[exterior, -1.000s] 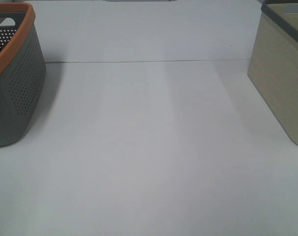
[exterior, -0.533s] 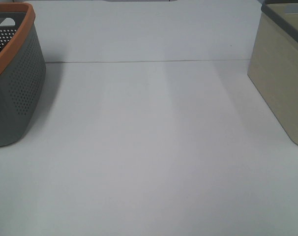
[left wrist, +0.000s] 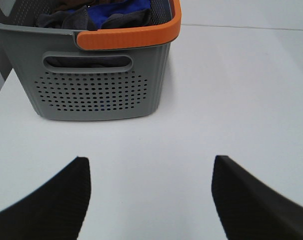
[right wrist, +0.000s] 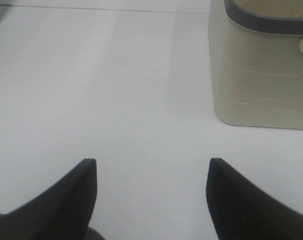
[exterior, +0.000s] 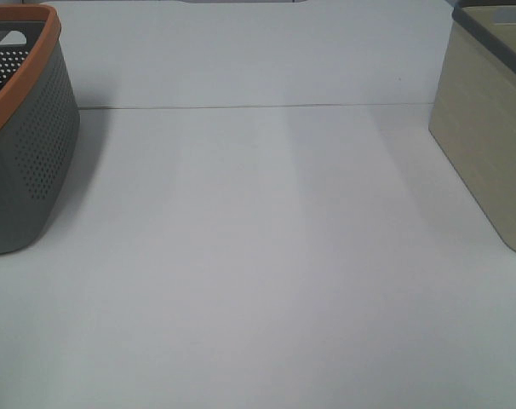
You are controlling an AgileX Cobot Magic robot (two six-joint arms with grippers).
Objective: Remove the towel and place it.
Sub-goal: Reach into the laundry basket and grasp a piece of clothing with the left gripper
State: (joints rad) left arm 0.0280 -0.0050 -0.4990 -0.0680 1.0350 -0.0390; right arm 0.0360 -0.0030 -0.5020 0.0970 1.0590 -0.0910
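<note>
The towel [left wrist: 61, 19] is a dark grey cloth, crumpled inside the grey basket with an orange rim [left wrist: 126, 37], next to a bright blue cloth [left wrist: 116, 9]. Most of it is hidden by the basket wall. My left gripper [left wrist: 150, 170] is open and empty, above the white table, short of the basket's perforated side and apart from it. My right gripper [right wrist: 151, 167] is open and empty above the table, to the side of a beige basket [right wrist: 256, 75]. Neither gripper shows in the exterior high view.
The grey basket [exterior: 28, 145] stands at the table's left edge and the beige basket with a dark grey rim [exterior: 488, 128] at the right edge. The white table [exterior: 258, 256] lies between them, with a thin seam line [exterior: 258, 106] across the back.
</note>
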